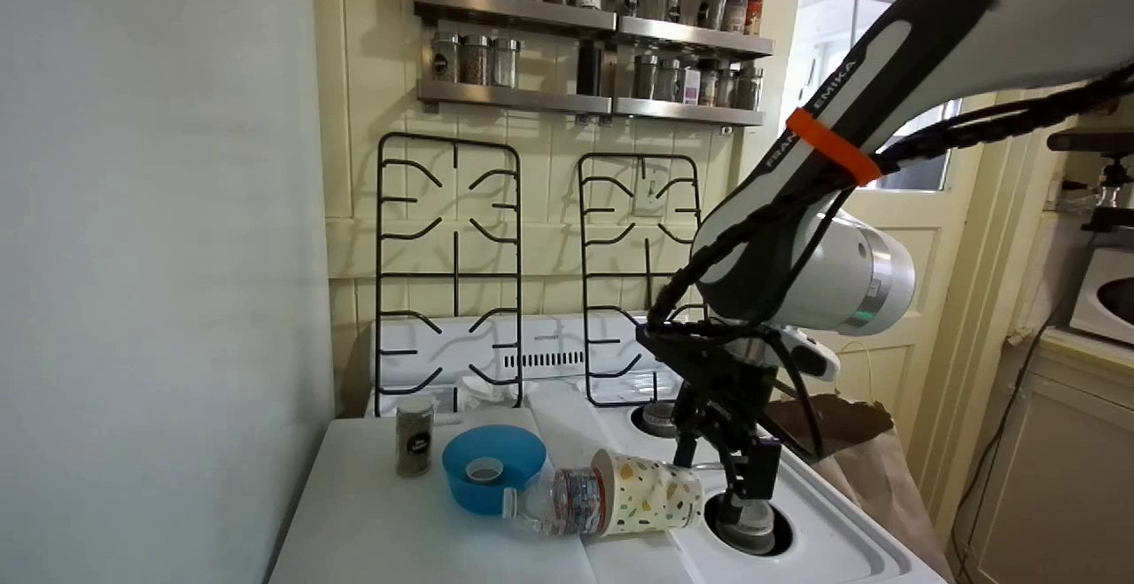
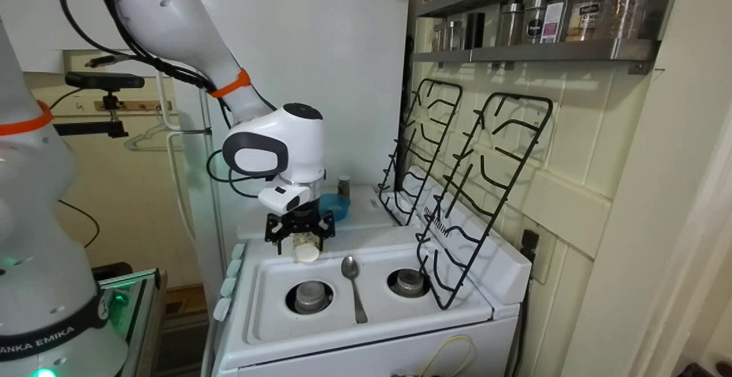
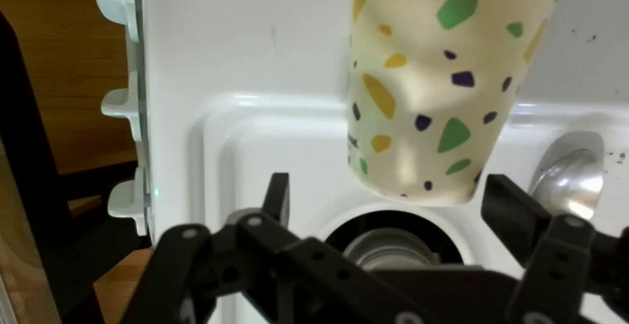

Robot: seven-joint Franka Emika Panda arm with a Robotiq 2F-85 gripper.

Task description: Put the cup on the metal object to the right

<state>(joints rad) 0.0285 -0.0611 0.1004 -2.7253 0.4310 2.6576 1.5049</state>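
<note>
Wrist view: nearest is the gripper (image 3: 387, 193), its blocky black fingers spread wide, nothing pinched between them; the cup (image 3: 432, 83) lies on its side on the stovetop (image 3: 255, 44), its base showing between the fingertips; just beside that base sits the round burner disc (image 3: 390, 246), the metal object, I take it; the cup is not on it yet. The step in hand looks like lining up the grasp; the next move, I judge, calls for lowering the fingers astride the narrow end, squeezing lightly, lifting, then turning the cup upright over the disc.

The cup is tapered and cream, patterned with green, yellow and dark purple chips, its wall dented and probably thin card; the disc is dull silver with concentric rings; the spoon (image 3: 572, 181) is polished metal, the stovetop glossy white; farther off, in an exterior view, a clear, labelled plastic bottle (image 1: 567, 502) lies at the cup's mouth, inside it or merely against it I cannot tell, and it may drag along; beyond come a smooth blue bowl (image 1: 469, 495), a glass jar (image 1: 414, 442), and black wire grates (image 1: 443, 276) propped before the cream wall (image 1: 549, 203).
</note>
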